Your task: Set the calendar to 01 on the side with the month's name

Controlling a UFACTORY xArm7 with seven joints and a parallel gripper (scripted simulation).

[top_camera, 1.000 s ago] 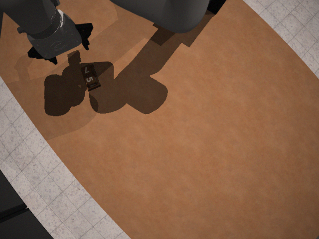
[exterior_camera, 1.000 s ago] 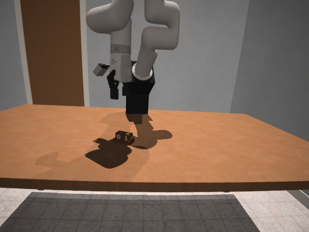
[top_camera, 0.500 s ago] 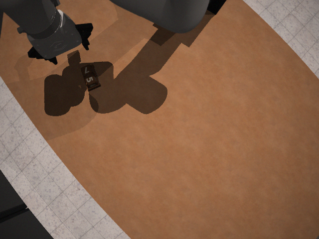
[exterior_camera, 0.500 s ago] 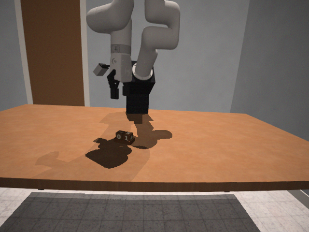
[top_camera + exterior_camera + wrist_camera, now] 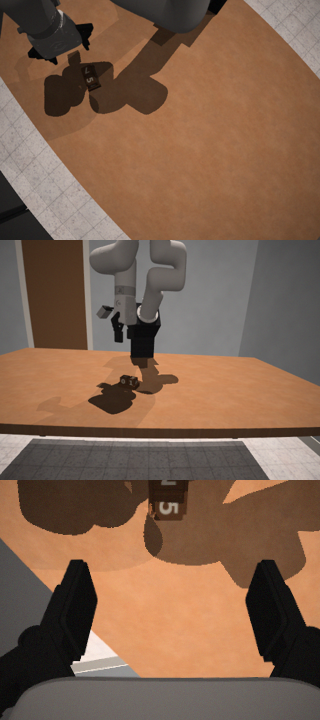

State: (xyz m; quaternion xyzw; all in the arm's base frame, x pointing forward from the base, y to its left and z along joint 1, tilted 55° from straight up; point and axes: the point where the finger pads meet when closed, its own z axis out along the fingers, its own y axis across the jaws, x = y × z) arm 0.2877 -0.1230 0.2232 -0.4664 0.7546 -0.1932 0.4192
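Table: the wide orange-brown table top (image 5: 196, 144) (image 5: 196, 400) (image 5: 180, 630) carries the tray and crosses much of each view.
Arm: the grey arm (image 5: 178, 12) (image 5: 166, 278) reaches over the table, its shadow falling on and around the calendar.
Gripper: the gripper (image 5: 72, 56) (image 5: 124, 336) (image 5: 171, 579) hangs above the table, apart from the cubes; its jaws are released and spread wide, with nothing between them.
Tray: the small dark brown tray (image 5: 94, 89) (image 5: 132, 387) lies flat on the table in the arm's shadow.
Cubes: the left cube (image 5: 123, 380) and the right cube (image 5: 132, 381), as the exterior view has them, stand side by side in the tray.
Front digits: 0 on the left, 1 on the right, both upright, reading 01.
Top digits: a 7-like mark and a 5 in the top view.
Month's name: too small to read.
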